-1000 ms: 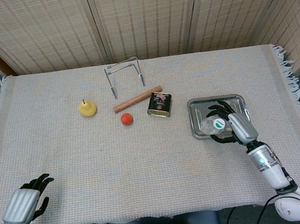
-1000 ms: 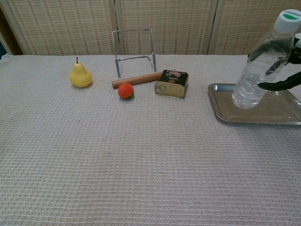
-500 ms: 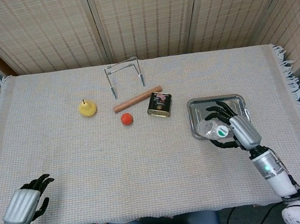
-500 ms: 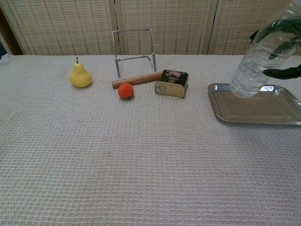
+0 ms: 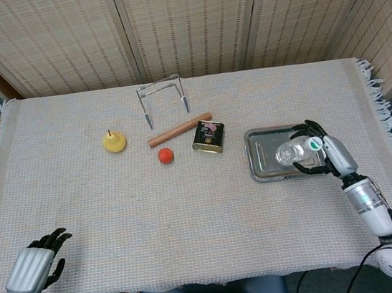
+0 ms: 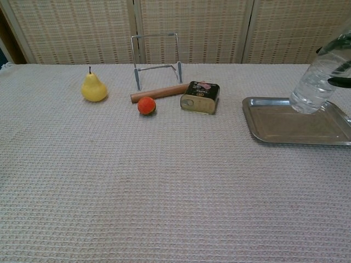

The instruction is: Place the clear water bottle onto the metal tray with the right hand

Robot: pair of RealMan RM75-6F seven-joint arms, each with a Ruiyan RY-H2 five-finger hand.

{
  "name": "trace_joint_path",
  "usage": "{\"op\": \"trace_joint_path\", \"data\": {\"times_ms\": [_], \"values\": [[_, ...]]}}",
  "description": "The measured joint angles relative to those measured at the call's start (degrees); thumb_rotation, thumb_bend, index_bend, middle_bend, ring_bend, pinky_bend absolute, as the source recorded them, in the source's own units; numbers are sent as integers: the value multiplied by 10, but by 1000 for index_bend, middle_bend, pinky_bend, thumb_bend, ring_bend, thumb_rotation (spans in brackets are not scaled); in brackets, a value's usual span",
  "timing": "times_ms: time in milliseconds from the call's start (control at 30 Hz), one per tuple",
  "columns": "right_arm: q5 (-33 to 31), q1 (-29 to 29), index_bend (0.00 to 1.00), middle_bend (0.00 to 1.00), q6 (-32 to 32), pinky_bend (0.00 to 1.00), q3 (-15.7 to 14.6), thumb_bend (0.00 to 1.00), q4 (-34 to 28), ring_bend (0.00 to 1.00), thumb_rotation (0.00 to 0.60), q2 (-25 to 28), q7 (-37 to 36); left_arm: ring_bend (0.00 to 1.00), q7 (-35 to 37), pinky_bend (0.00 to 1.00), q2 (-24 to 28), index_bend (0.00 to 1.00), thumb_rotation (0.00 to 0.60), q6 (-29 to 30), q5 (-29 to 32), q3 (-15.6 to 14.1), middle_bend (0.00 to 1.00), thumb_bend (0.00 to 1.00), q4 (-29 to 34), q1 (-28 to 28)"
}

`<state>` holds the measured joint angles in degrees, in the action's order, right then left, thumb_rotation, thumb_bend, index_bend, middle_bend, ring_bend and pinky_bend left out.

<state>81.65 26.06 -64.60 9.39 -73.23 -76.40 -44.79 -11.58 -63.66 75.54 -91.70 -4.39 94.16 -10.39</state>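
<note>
— How is the water bottle [image 5: 292,152] placed?
— It is held tilted in the right hand [image 5: 325,155], whose fingers are wrapped around its upper part. Its base is seen over the far right part of the metal tray [image 5: 262,169] in the chest view; whether it touches the tray cannot be told.

— And the left hand [image 5: 31,266]?
— It is seen at the near left edge of the bench [image 5: 103,209], with fingers loosely curled and apart; nothing is held by it.

— What else is laid on the cloth?
— A yellow pear [image 5: 114,140], a small orange ball [image 5: 165,155], a wooden stick [image 5: 179,129], a dark tin [image 5: 208,136] and a wire stand [image 5: 163,97] are grouped left of the tray.
</note>
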Motion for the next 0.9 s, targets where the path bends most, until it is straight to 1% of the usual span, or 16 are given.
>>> {"op": "trace_joint_path", "data": {"times_ms": [133,333,533,900], "values": [[1,0,514,188,8,271,-4,28,59,0,600,-16,-56,256,-7,413,-1,230,600,-4,4,0,164,499,2,-1],[6,-4,513,188,11,269,-11,29,122,0,600,-40,-105,255,-13,414,-2,230,600,-3,4,0,167,500,3,0],[17,-7,512,188,8,269,-20,29,163,0,600,-57,-144,255,-19,415,-4,230,600,-8,10,0,167,500,3,-1],[33,-6,506,188,4,269,-32,29,215,0,600,-73,-186,256,-34,415,-7,230,600,-12,21,4,167,499,5,-1]]}}
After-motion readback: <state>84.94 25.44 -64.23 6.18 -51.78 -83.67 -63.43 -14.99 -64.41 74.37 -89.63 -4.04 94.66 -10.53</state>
